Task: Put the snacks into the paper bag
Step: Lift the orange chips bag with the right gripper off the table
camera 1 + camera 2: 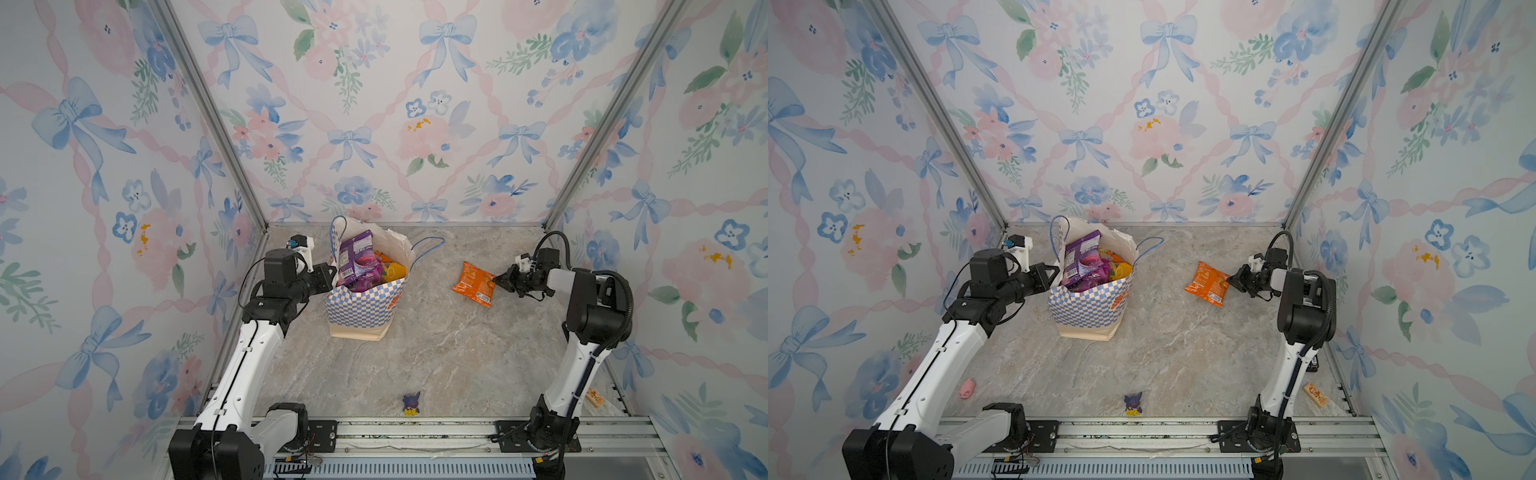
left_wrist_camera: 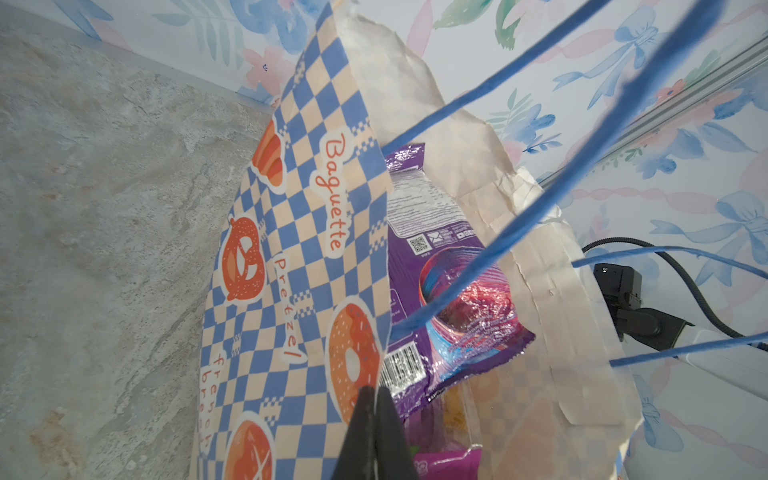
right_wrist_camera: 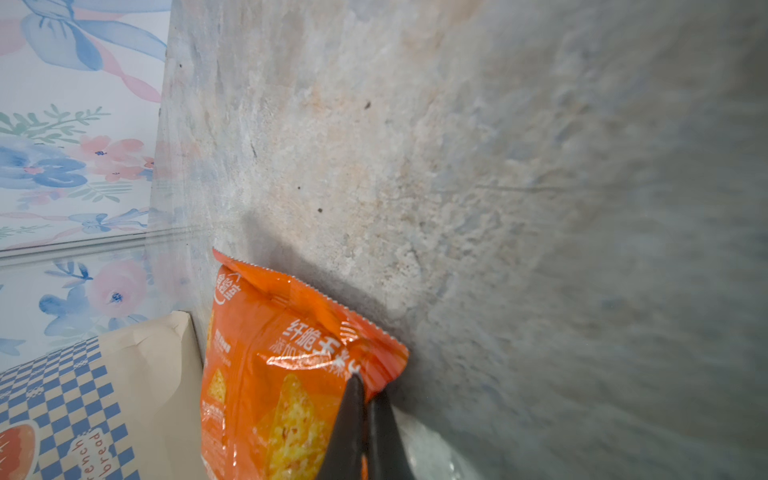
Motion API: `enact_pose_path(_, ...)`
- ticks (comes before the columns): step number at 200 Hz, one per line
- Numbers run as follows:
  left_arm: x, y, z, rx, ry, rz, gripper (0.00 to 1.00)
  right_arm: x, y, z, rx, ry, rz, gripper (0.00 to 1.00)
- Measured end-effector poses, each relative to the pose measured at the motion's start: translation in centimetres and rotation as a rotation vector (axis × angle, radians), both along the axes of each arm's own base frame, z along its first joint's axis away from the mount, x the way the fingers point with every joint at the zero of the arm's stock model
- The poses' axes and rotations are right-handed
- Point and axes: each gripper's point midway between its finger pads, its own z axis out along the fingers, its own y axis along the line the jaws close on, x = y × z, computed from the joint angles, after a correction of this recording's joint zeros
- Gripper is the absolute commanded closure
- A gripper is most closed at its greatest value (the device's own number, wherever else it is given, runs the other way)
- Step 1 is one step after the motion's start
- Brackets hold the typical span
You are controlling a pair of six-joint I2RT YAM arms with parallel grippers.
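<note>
The paper bag stands upright at the back left of the table, with a blue-and-white checkered band and blue cord handles. A purple packet sticks out of its mouth, with yellow and orange packets beside it. My left gripper is shut on the bag's left rim. An orange snack packet lies to the right of the bag. My right gripper is shut on that packet's right edge, near a corner.
A small purple-and-yellow figurine stands near the front edge. A wooden block lies at the front right by the right arm's base, and a small pink object at the front left. Floral walls enclose three sides.
</note>
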Motion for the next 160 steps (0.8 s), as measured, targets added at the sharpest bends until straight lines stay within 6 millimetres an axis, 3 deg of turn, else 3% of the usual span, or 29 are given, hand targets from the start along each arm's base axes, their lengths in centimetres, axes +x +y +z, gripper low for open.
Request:
enact_pose_path(55,0.0,0.2,0.0,0.0,0.0,0.006,1.0,0.6,1.2,1.9,0.242,-0.104,-0.022,1.0)
enact_pose_path(98,0.0,0.2,0.0,0.0,0.001,0.006,1.0,3.8,1.3,4.3,0.541,-0.233,-0.087,1.0)
enact_pose_path(118,0.0,0.2,0.0,0.0,0.001,0.006,1.0,3.9,1.6,4.6,0.631,-0.217,-0.095,1.0)
enact_pose_path(160,0.0,0.2,0.0,0.0,0.001,0.006,1.0,3.6,2.9,9.5,0.695,-0.283,-0.027,1.0)
